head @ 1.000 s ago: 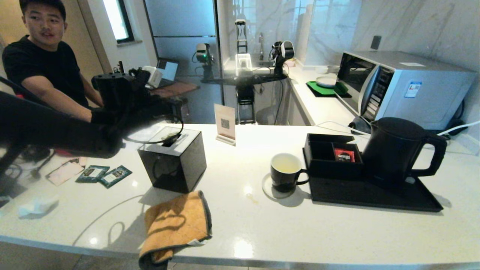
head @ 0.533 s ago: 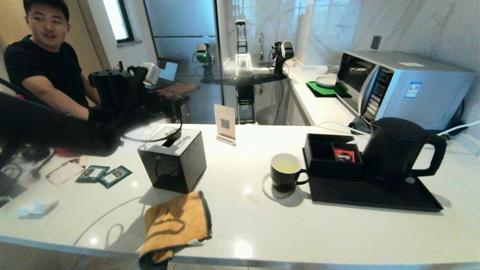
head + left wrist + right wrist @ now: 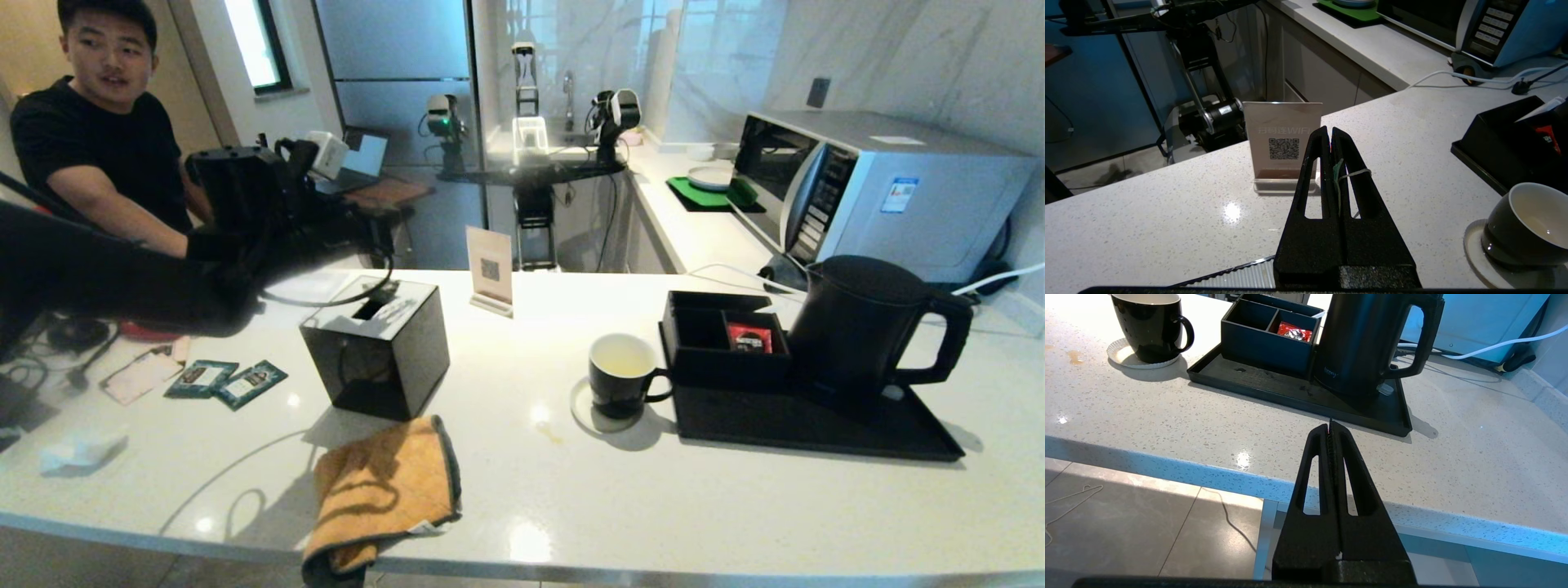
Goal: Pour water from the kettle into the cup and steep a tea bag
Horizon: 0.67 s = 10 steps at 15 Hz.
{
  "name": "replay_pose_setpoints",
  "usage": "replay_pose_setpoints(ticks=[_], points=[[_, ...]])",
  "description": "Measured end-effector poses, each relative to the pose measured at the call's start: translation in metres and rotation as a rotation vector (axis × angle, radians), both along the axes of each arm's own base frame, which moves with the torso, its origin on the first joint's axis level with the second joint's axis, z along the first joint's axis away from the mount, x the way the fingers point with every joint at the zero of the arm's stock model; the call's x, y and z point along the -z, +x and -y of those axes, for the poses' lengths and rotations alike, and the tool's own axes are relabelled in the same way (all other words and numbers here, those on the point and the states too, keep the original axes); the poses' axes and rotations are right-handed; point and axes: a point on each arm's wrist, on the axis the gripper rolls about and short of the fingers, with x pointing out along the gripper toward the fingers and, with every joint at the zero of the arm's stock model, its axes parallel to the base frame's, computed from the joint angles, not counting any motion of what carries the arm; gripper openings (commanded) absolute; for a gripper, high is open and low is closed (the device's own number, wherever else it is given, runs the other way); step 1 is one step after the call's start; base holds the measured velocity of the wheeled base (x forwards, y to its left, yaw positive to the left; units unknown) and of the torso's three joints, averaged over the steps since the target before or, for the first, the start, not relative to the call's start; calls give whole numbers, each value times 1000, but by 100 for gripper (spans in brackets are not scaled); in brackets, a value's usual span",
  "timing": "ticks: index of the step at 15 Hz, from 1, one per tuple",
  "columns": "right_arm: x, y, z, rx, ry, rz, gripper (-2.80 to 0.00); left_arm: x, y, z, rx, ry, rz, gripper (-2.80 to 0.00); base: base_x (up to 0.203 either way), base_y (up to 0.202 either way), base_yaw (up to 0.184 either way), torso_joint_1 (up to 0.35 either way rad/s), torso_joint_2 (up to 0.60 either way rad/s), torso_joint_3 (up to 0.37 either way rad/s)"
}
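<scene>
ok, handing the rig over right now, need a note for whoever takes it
left gripper: raised over the counter, short of the cup. Its fingers are shut on a green scrap and white string, apparently the tea bag.
right gripper: shut, empty, off the counter's near edge, facing the kettle.
The kettle is upright on the black tray, lid on. The cup sits on its coaster left of the tray; water inside is unconfirmed.
Done: bag picked up. Left: pour if needed, steep.
</scene>
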Motion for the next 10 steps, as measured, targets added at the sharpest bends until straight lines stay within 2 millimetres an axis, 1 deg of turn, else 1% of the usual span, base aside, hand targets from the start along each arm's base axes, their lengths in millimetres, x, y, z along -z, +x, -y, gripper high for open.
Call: replay_pose_setpoints(ticks=[5,10], points=[[0,0,0,-1,0,0,-280,-3,-1,-10,-26,0,-4,-280,0,0,0,0,0,0],[0,0,0,0,1,-1,-280,-5,-5,-14,-41,4,-28,-280,0,0,0,0,0,0]])
